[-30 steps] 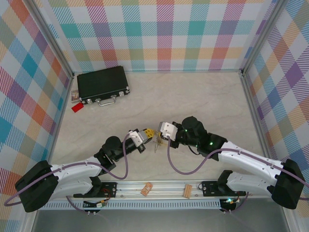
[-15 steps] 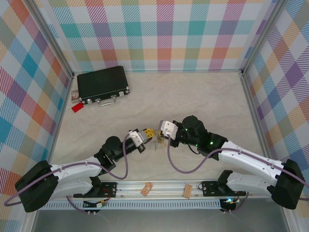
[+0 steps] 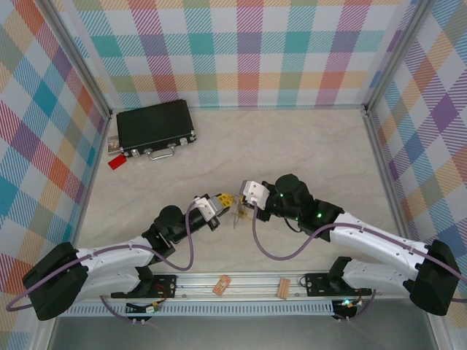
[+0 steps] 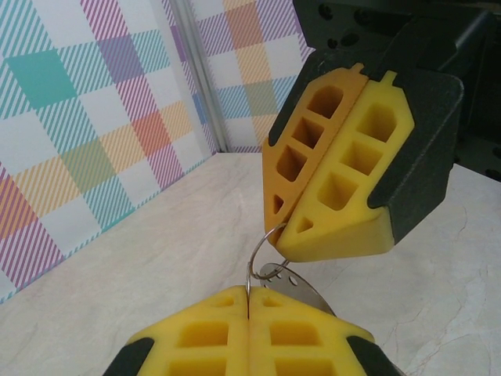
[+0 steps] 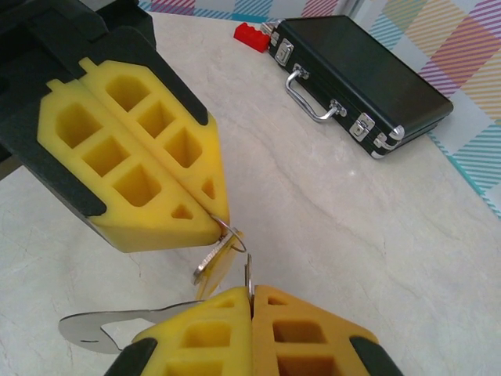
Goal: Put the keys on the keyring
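Observation:
My two grippers meet tip to tip over the near middle of the table. The keyring (image 4: 262, 239) is a thin silver wire loop stretched between them. My left gripper (image 4: 249, 296) is shut on one side of it, and my right gripper (image 5: 250, 291) is shut on the other side. From the keyring (image 5: 235, 235) hangs a key (image 5: 210, 266) with a yellow head. A flat silver metal piece (image 4: 305, 288) with small holes lies just under the loop. From above, the left gripper (image 3: 228, 200) and right gripper (image 3: 243, 210) almost touch, with the key (image 3: 236, 219) dangling below them.
A black case (image 3: 155, 127) with a silver handle lies at the back left, with a small red toy brick beside it. Two tan wooden clips (image 3: 222, 284) (image 3: 282, 289) rest on the front rail. Plaid walls close in the left, back and right sides.

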